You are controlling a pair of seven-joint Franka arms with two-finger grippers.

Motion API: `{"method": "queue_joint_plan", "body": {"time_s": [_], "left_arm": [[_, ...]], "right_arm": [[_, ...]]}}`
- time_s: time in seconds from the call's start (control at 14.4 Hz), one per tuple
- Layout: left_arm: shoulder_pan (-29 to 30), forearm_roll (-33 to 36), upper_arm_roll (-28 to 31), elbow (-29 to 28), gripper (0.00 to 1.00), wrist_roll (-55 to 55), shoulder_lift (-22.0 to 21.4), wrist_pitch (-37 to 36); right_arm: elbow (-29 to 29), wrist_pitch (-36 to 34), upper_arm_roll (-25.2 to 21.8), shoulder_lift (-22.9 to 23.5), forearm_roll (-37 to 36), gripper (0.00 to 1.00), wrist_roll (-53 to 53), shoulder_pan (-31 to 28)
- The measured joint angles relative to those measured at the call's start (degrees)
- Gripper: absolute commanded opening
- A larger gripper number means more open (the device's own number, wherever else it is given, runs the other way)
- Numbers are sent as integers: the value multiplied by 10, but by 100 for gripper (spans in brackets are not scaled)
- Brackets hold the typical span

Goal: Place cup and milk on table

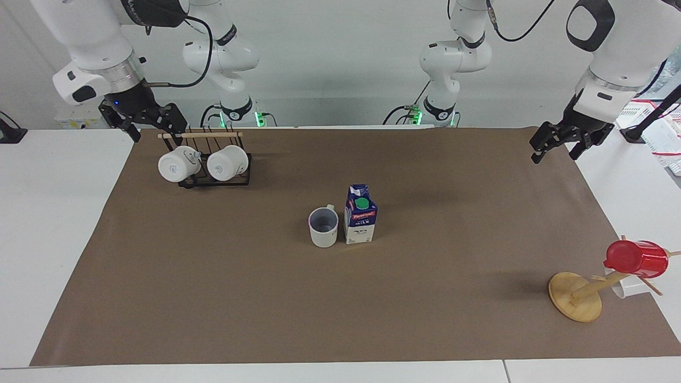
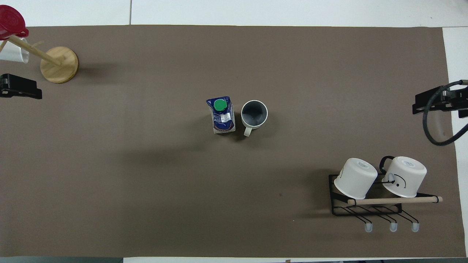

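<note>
— Cup and milk stand upright side by side mid-table on the brown sheet, just apart, cup toward the right arm's end.

— And the grippers?

— Left gripper hangs over the sheet's edge at its own end, fingers spread, holding nothing. Right gripper hovers by the rack of white mugs, fingers parted too, empty.

— Red cup?

— Hung on its wooden stand.

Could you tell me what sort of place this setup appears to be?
Probably a robotics lab staged as a kitchen counter: the table carries a brown sheet, the cup beside the milk mid-table, a black mug rack, and a wooden mug tree.
</note>
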Motion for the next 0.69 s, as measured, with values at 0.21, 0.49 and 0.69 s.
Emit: {"method": "queue_joint_plan", "body": {"time_s": [0.21, 0.49, 0.69], "left_arm": [[0, 0, 0, 0, 100, 0, 0, 0], [0, 0, -2, -1, 100, 0, 0, -2], [0, 0, -2, -1, 100, 0, 0, -5]], "right_arm": [[0, 0, 0, 0, 0, 100, 0, 0], [0, 16, 0, 0, 0, 100, -14, 0], [0, 19, 0, 0, 0, 100, -27, 0]]}}
